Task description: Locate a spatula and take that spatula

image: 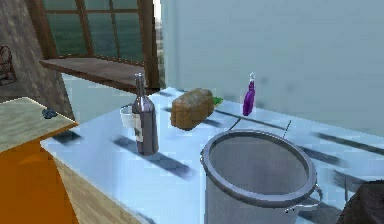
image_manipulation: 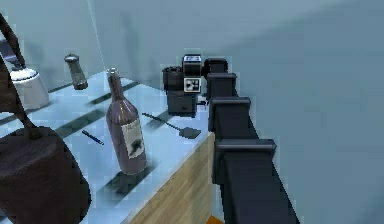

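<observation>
A dark, flat-headed spatula [image_manipulation: 172,126] is seen lying on the pale blue countertop [image_manipulation: 160,150] right by its wood-fronted edge, with the gripper [image_manipulation: 173,80] just past it. Tbh it can't be told whether anything is held or how the fingers are set. A wine bottle [image_manipulation: 125,123] is stood near that same edge, while a big grey pot [image: 262,175], a bread loaf [image: 192,108] and a purple bottle [image: 249,97] are spread further along, toward the pale wall [image: 300,50] and a wood-framed window [image: 95,30].
</observation>
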You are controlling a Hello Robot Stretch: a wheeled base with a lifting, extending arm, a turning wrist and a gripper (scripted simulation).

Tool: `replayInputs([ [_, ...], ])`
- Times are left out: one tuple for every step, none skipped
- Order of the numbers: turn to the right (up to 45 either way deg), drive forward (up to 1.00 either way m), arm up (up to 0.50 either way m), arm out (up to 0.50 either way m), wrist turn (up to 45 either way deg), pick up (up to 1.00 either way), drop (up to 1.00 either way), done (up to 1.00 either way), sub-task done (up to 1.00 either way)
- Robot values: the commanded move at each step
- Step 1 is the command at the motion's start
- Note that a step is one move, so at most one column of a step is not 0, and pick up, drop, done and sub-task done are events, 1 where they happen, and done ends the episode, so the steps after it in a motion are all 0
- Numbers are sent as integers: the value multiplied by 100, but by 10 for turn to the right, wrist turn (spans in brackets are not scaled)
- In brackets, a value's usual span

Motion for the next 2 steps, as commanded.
replayInputs([
  [0, 0, -14, 0, 0, 0, 0, 0, 0],
  [0, 0, 0, 0, 0, 100, 0, 0, 0],
])
